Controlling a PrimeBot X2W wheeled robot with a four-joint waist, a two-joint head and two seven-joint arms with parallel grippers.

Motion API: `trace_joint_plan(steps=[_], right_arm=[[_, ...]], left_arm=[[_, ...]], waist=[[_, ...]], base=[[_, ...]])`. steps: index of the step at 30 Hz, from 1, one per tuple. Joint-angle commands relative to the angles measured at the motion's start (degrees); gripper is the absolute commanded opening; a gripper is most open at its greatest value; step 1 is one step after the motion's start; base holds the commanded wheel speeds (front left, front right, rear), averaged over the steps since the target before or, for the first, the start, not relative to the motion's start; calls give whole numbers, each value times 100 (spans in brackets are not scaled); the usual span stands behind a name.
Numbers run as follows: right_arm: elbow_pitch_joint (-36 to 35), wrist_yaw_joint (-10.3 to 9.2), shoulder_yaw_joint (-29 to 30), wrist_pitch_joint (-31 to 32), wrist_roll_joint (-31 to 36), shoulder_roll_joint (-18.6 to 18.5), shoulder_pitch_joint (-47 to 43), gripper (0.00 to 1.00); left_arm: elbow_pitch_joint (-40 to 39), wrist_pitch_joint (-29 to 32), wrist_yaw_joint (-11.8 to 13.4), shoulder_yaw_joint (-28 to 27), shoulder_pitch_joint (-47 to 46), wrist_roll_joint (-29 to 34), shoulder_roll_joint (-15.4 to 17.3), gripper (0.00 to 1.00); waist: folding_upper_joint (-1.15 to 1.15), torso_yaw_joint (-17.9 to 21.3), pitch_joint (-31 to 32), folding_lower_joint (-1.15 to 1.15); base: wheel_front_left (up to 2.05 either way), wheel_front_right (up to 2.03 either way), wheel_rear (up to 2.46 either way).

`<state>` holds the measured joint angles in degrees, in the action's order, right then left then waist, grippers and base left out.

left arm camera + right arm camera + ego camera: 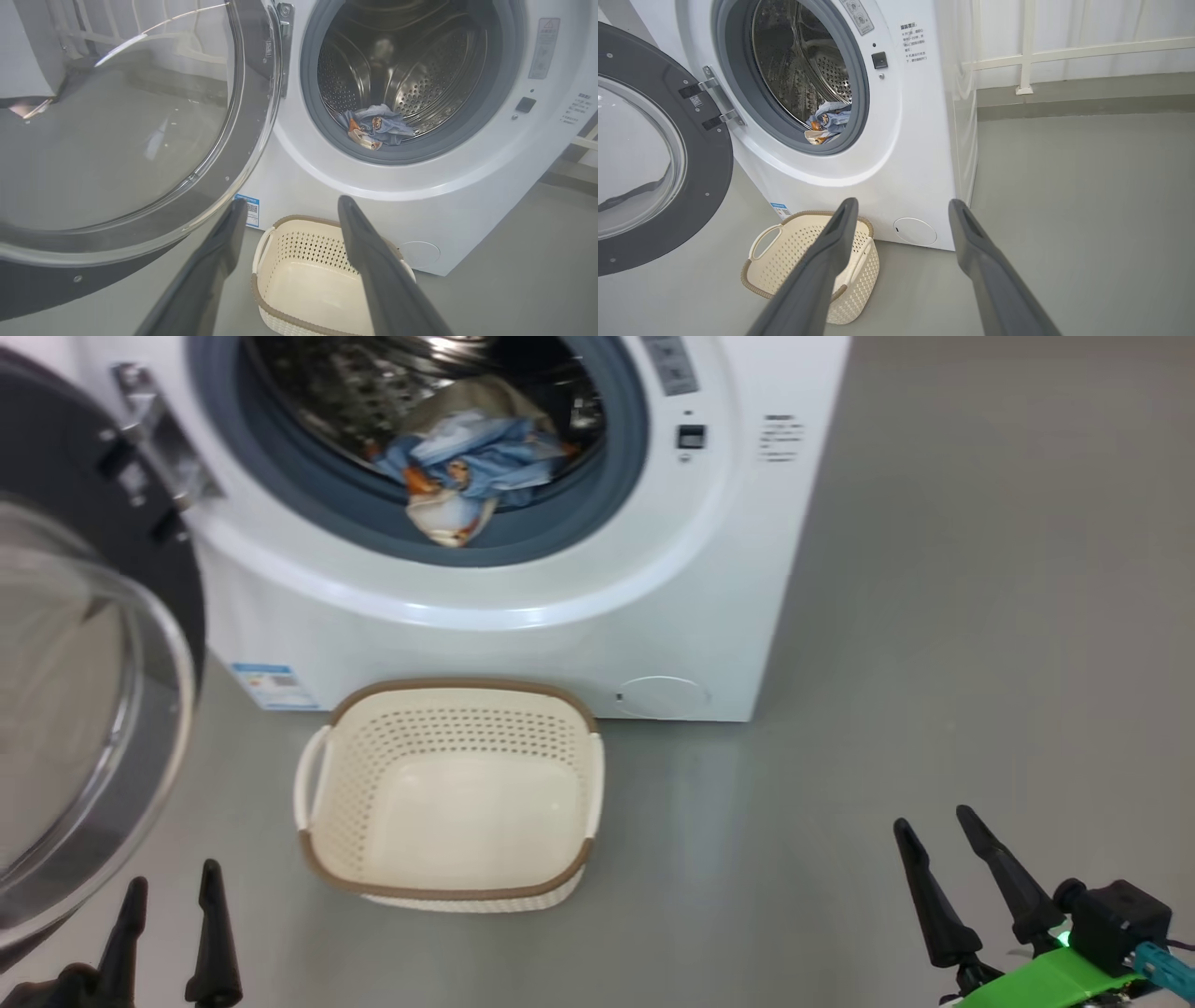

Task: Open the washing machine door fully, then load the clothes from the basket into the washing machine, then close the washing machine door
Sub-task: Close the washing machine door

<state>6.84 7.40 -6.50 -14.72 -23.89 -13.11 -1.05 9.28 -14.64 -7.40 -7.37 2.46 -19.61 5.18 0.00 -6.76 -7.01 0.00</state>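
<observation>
Before the washing machine (523, 644), the basket (450, 687) stands beside the open door (47, 439).

The grey floor (980, 616) carries the washing machine (709, 579) and basket (448, 709).

**Dark tapered fingers, green wrist mount**

The left gripper (175, 875) is formed of two long, dark grey fingers (378, 270) tapered to blunt tips, matt and smooth. The same pair is borne by the right gripper (934, 818), behind which a bright green bracket (1055, 980), a black block (1116, 910), a teal connector (1162, 969) and a small green light (1061, 938) are seen
</observation>
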Motion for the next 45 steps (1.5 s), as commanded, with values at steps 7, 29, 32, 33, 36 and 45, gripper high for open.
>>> trace_joint_plan(steps=[7,29,32,33,36,45], right_arm=[[-53,9,-369,-28,-6,-223,353,100],[81,9,-733,-28,-116,-380,449,100],[130,9,-803,-28,-144,-395,531,100],[144,9,-826,-28,-151,-397,552,100],[170,9,-891,-28,-176,-404,594,100],[195,9,-953,-28,-219,-406,602,100]], left_arm=[[-63,-36,-9,-230,-95,-197,-45,100],[-20,-36,-9,-370,117,-232,-208,100],[-50,-36,-9,-433,143,-233,-218,100],[-61,-36,-9,-455,151,-235,-221,100],[-98,-36,-9,-504,175,-241,-226,100],[-152,-36,-9,-558,156,-410,-229,93]], waist=[[0,-979,12,0],[0,-2315,105,0],[0,-2330,89,0],[0,-2333,90,0],[0,-2339,87,0],[0,-2336,79,0]], base=[[0,0,0],[0,0,0],[0,0,0],[0,0,0],[0,0,0],[0,0,0]])
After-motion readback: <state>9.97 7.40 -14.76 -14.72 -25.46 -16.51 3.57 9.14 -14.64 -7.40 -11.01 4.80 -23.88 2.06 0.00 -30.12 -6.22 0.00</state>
